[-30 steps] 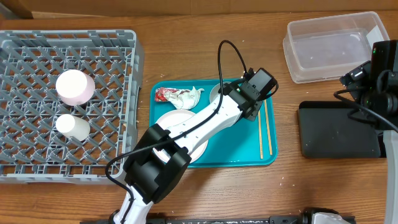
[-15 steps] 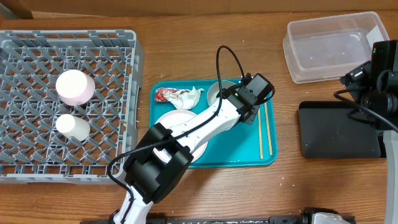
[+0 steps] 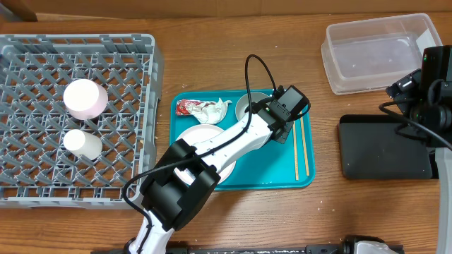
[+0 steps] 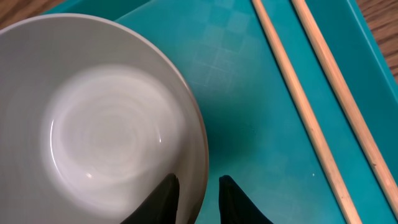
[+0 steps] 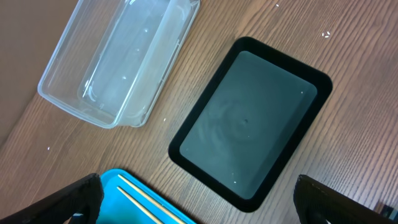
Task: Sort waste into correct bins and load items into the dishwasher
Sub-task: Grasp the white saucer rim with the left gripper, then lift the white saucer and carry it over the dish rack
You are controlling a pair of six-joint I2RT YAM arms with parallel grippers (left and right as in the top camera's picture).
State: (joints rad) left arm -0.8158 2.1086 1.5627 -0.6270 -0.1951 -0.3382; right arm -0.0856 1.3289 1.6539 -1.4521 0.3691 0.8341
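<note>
My left gripper [image 3: 261, 111] reaches over the teal tray [image 3: 275, 173]. In the left wrist view its fingers [image 4: 199, 190] are open a little and straddle the right rim of the small white bowl [image 4: 106, 124], one finger inside and one outside. The bowl also shows in the overhead view [image 3: 244, 106]. Two wooden chopsticks [image 3: 301, 144] lie on the tray's right side. The large white plate [image 3: 198, 134] lies partly under the arm. The red wrapper [image 3: 185, 106] and white tissue [image 3: 214, 109] lie at the tray's back. My right gripper [image 5: 199, 199] is open and empty above the black tray [image 5: 249, 124].
The grey dish rack [image 3: 42, 176] stands at the left and holds an upturned pale bowl [image 3: 85, 97] and a white cup [image 3: 81, 143]. The clear tub [image 3: 374, 53] sits at the back right. The black tray [image 3: 385, 148] lies in front of it.
My left gripper has lowered slightly toward the small bowl. The right arm has not moved.
</note>
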